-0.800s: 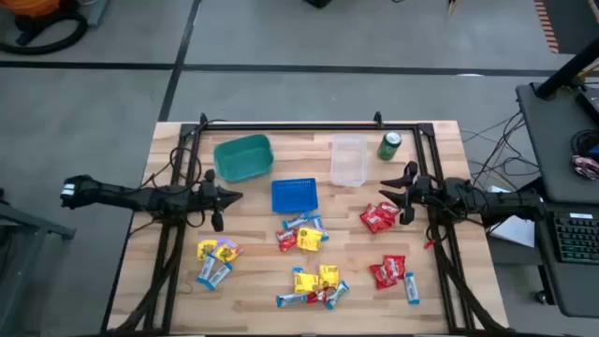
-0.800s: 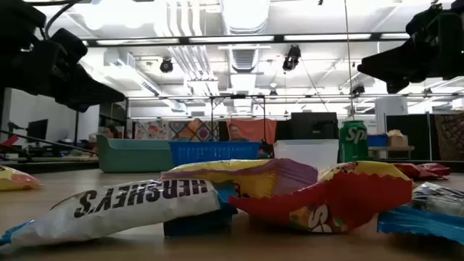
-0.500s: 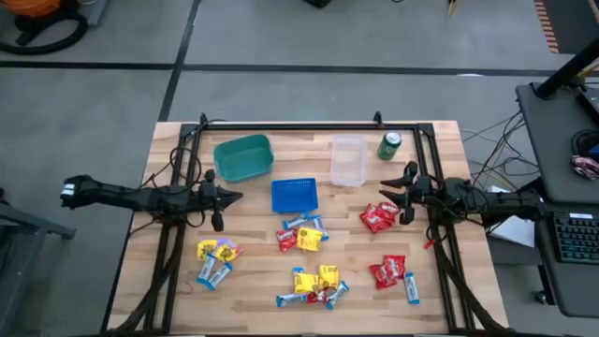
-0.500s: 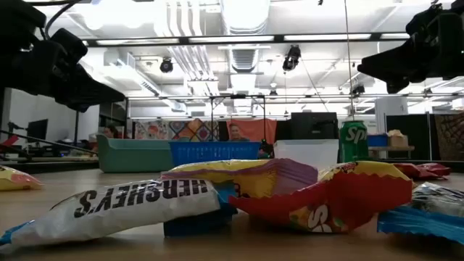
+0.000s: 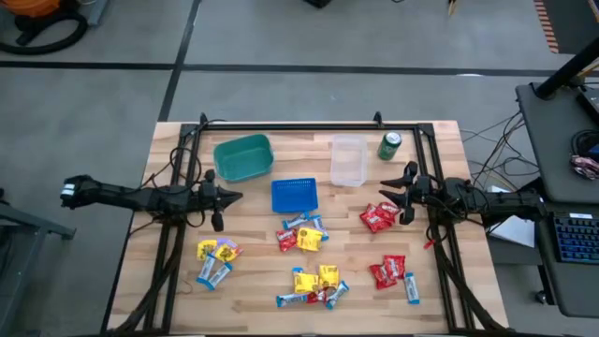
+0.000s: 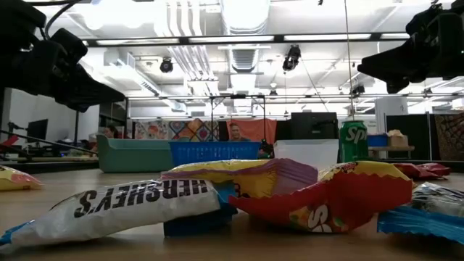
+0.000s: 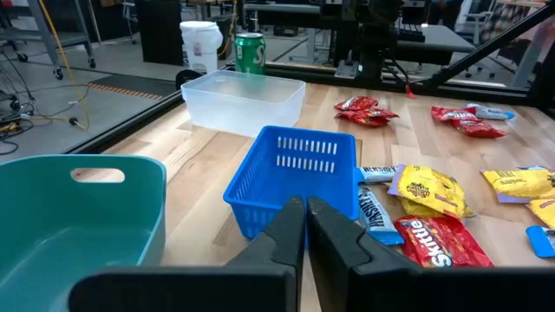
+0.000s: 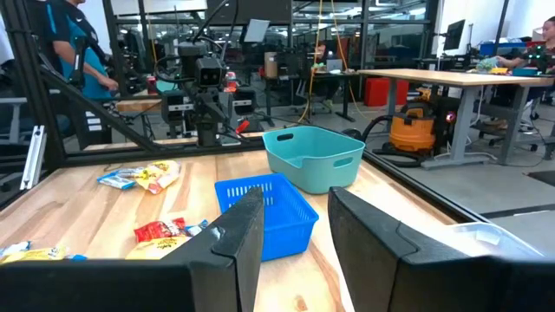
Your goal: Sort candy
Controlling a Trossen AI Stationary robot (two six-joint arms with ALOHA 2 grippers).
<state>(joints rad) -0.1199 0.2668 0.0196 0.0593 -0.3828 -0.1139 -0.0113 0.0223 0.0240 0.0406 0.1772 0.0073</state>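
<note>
Candy in red, yellow and blue-and-white wrappers lies flat on the wooden table in loose groups: in the middle (image 5: pixel 301 234), near left (image 5: pixel 215 257), near middle (image 5: pixel 316 285), and red packs at right (image 5: pixel 377 217) and near right (image 5: pixel 391 271). My left gripper (image 5: pixel 234 196) hovers shut over the table's left side, pointing at the blue basket (image 7: pixel 295 178); its fingers meet (image 7: pixel 305 212) with nothing between them. My right gripper (image 5: pixel 386 194) hovers open over the right side, beside the red packs; its fingers (image 8: pixel 295 225) stand apart and hold nothing.
A teal basket (image 5: pixel 243 157) stands at the far left, a blue basket (image 5: pixel 294 196) at the centre, a clear container (image 5: pixel 347 161) right of centre at the back and a green can (image 5: pixel 389 145) beside it. A black frame (image 5: pixel 290 124) borders the table.
</note>
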